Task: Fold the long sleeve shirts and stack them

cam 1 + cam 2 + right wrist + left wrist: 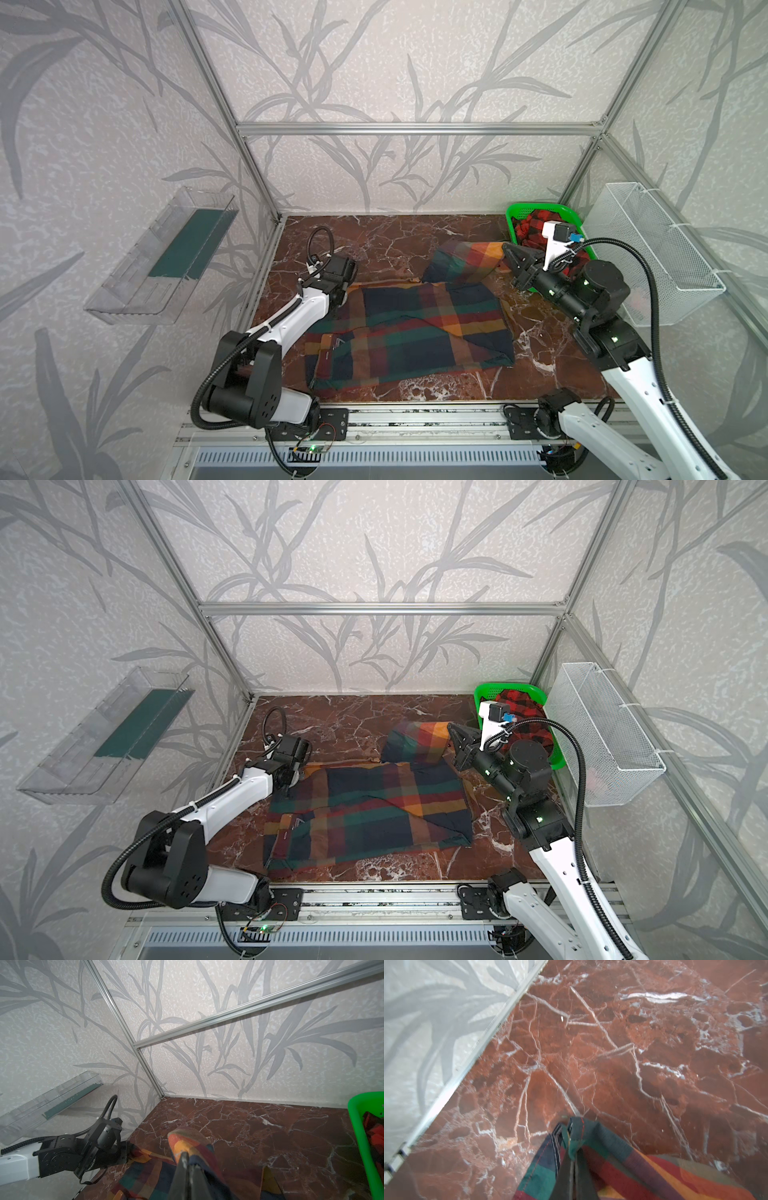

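- Your main risk was a skewed fold. The two hands gripped the far edge of the multicolour plaid shirt (409,332) at unequal heights. The right side bulged up in a hump while the left stayed low, so carrying it over could have dragged the layers crooked.
- The cloth looked soft, and a pinch on so little fabric could have slipped free mid-carry.
- Your right arm worked just beside the green basket (536,206), and a wide swing could have knocked it.
- The left hand (572,1153) had its jaws together, clamped on the shirt's far left corner, low over the surface (374,245).
- The right hand (188,1156) was likewise pinched tight on a bunched orange-and-navy fold, lifted off the surface.
- The rest of that shirt lay spread mid-surface. The red-and-black check shirt (534,228) sat crumpled in the basket, not yet folded.
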`<state>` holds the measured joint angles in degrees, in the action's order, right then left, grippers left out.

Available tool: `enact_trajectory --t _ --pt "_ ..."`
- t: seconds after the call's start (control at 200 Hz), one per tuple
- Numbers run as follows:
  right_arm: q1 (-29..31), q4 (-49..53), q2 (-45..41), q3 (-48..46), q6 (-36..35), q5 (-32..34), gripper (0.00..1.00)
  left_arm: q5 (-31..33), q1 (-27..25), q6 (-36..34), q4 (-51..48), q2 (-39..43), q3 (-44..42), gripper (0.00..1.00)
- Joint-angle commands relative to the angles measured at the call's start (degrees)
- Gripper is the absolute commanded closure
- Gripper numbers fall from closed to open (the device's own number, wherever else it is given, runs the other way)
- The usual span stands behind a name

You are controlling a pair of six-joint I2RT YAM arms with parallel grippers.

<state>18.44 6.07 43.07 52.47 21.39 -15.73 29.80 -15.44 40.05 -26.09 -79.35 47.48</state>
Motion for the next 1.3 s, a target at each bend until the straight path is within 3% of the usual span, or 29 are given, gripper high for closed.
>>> enact_trajectory --t 0.0,0.49,0.94,1.075,1.295 --pt "0.1 4.6 -3.3 -2.2 -0.3 -1.1 1.00 -2.0 -0.4 3.8 6.3 4.4 -4.4 1.00" --pt "0.1 18.9 -16.1 -8.1 0.2 -3.1 1.00 -2.5 -3.5 8.3 5.7 14.2 -16.3 1.00" --pt "0.1 28.5 -20.4 -8.1 -1.4 -1.6 1.00 -4.6 -4.4 9.0 5.4 22.6 -22.7 1.00" --pt "0.1 30.6 -21.2 -9.0 -1.4 -1.5 1.00 -4.5 -5.3 11.3 2.1 23.5 -22.0 0.82" --pt "0.1 34.2 -22.7 -8.8 -2.2 -0.9 1.00 -2.9 -7.1 14.1 -7.4 31.1 -19.1 0.68"
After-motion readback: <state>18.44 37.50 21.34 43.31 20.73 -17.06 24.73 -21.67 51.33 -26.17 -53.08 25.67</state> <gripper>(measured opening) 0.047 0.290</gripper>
